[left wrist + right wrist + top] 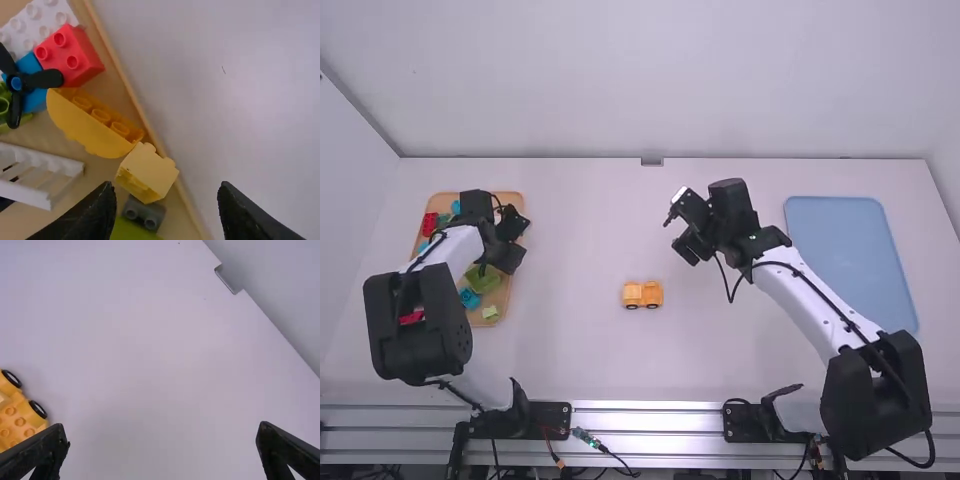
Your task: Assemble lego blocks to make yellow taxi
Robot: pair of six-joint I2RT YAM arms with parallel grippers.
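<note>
My left gripper (516,240) is over the right side of the wooden tray (444,199). In the left wrist view, the left gripper (166,210) is open, with a pale yellow block (149,172) in the tray beyond its fingers, against the rim. A curved orange-yellow piece (89,124) lies beside that block. The orange-yellow car base (643,294) stands on its wheels mid-table. Up and to its right, the right gripper (680,232) is above bare table. In the right wrist view, the right gripper (163,442) is open and empty, and part of the car base (19,420) shows.
Also in the tray are a red block (70,55), a dark grey block (143,212), a white slatted piece (37,172), a black propeller (37,80) and a green piece (483,278). A flat blue mat (850,255) lies at the table's right.
</note>
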